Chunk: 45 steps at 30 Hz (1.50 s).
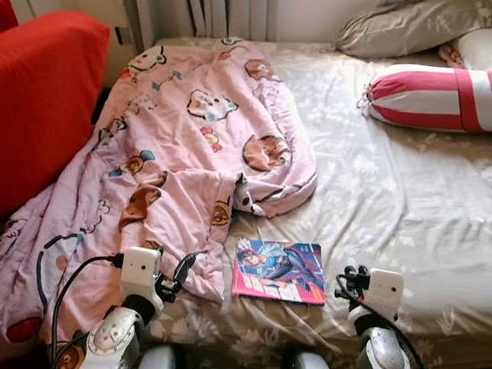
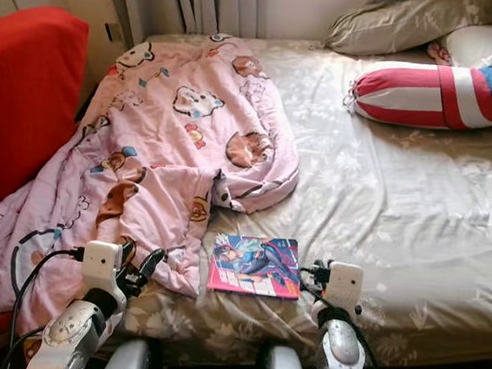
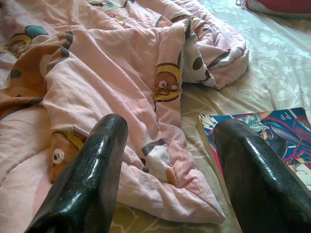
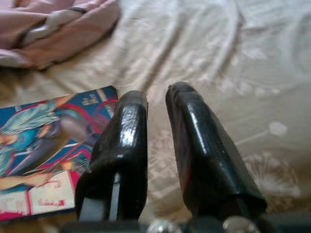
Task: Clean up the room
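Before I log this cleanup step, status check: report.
Left gripper open at pink blanket edge. Right gripper slightly open, empty, beside comic book. Both on bed.

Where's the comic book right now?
In the left eye view the comic book lies flat on the bed near its front edge, between the two grippers, just right of the pink blanket.

Both silver arms reach forward over the near edge of the bed (image 1: 416, 227). The left claw (image 3: 167, 145) hovers above the bed's near left part, its two black fingers (image 3: 87, 179) spread wide. The right claw (image 4: 155, 116) sits further right, low over the bed, fingers nearly together with only a narrow gap.
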Tool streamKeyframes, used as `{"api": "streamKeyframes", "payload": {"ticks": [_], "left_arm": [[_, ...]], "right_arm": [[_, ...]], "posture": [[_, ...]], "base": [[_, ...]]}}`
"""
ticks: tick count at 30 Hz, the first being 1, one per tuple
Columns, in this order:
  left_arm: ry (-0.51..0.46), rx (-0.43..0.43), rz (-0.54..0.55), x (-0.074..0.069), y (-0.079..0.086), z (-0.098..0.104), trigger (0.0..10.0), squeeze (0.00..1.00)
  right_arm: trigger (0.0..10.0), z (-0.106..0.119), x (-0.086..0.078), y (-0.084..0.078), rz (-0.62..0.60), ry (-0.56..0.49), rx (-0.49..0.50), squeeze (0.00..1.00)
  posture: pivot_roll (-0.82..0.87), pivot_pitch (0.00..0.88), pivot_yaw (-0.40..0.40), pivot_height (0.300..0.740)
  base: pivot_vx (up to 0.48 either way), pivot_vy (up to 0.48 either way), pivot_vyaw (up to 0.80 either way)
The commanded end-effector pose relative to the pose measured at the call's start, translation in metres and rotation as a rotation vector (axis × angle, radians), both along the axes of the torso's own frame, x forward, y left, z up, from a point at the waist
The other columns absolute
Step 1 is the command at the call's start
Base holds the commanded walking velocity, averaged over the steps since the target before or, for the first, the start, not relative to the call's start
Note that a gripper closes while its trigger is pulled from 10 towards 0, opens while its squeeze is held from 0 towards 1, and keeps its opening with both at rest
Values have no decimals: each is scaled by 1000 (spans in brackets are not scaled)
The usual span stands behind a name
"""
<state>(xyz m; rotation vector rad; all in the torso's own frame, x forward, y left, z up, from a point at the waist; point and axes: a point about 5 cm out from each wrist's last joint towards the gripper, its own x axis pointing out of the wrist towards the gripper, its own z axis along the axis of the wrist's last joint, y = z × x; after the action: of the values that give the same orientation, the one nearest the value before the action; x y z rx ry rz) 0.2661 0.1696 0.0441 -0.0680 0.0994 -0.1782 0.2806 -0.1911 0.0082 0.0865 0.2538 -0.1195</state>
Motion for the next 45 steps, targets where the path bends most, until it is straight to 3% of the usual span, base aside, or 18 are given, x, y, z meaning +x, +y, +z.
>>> {"api": "streamKeyframes", "payload": {"ticks": [1,4,8,13,20,21,27,33,35,45], "left_arm": [[15,-1,7,1,3,-1,10000,0],[16,1,7,2,4,0,10000,0],[11,4,6,3,4,2,10000,0],[12,13,1,0,6,3,10000,0],[23,49,7,-11,22,5,10000,0],[26,54,7,-13,24,5,10000,0],[27,66,-7,-17,22,8,10000,0],[27,71,-12,-24,24,10,10000,0],[41,71,-14,-28,23,9,10000,0],[66,70,-13,-36,23,8,10000,0]], "right_arm": [[10000,-3,1,3,2,27,8,0],[10000,-4,5,6,21,64,-6,0],[10000,3,8,4,-15,3,26,0],[10000,4,12,4,-38,12,42,0],[10000,4,18,14,-45,34,125,0],[10000,4,19,13,-53,38,157,1000],[10000,-2,19,8,-144,84,322,1000],[10000,-3,18,9,-126,86,320,1000],[10000,0,20,11,-98,62,362,1000],[10000,13,29,6,-74,-26,384,1000]], "posture": [[48,116,46,597],[57,122,55,592],[64,135,65,577],[91,140,79,577],[143,156,115,577],[146,163,125,577],[183,199,137,577],[189,231,146,577],[198,246,148,577],[202,280,148,577]], "base": [[0,0,0],[0,0,0],[0,0,0],[0,0,0],[0,0,0],[0,0,0],[0,0,0],[0,0,0],[0,0,0],[0,0,0]]}}
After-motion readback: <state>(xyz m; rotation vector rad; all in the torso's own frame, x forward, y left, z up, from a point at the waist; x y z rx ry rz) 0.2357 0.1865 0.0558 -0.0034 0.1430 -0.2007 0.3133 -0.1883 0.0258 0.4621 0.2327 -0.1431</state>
